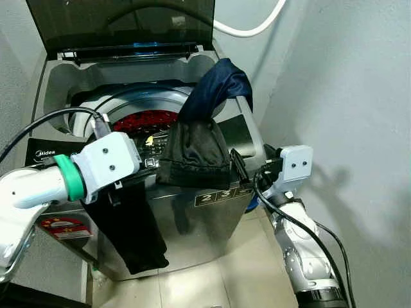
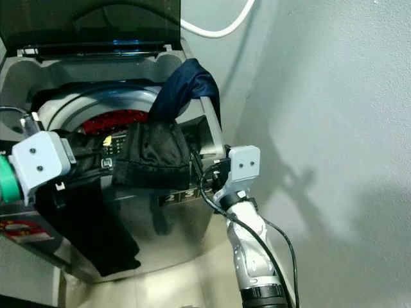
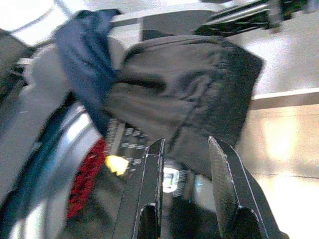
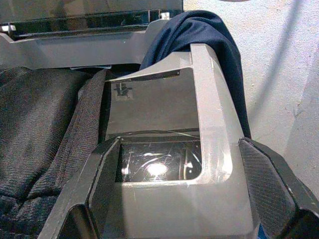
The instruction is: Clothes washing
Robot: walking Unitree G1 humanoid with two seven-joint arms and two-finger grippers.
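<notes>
Your left gripper is released, its two fingers spread with nothing between them. The black garment lies just beyond its fingertips, draped over the front control panel of the top-loading washing machine. Its long axis runs from the panel edge back toward the drum, where the navy garment continues over the rim. Your right gripper is also released, and sits at the machine's right front corner, beside the cloth (not touching it). I judge the left arm is nearer for pushing the garment into the drum.
</notes>
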